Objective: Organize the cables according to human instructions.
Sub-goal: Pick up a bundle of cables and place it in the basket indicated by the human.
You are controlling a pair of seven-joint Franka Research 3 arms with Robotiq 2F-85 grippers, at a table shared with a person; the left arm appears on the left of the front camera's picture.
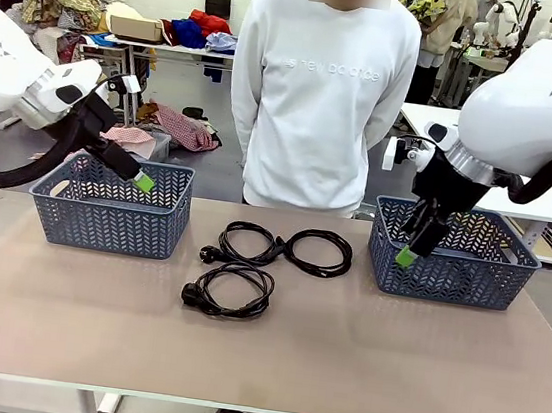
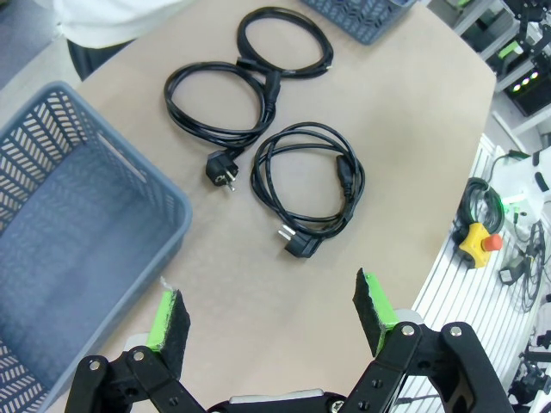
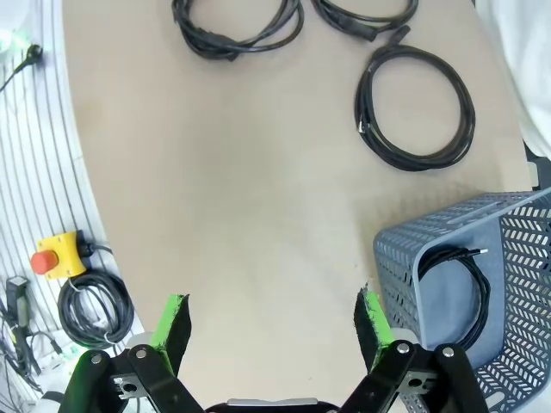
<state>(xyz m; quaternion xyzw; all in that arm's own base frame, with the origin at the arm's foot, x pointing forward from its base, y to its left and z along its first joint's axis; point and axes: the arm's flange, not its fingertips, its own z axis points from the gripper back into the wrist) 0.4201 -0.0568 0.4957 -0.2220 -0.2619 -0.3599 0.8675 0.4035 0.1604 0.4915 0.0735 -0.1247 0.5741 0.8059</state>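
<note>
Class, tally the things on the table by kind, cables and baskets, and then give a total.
Black cables: 4, three loose, one in the right basket.
Blue baskets: 2.
Total: 6.

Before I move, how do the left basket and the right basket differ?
The right basket holds one coiled cable; the left basket shows no cable in the part of its inside in view. The left basket stands left of the three loose cables, the right basket right of them. Both are blue-grey, lattice-walled, upright and alike in shape.
</note>
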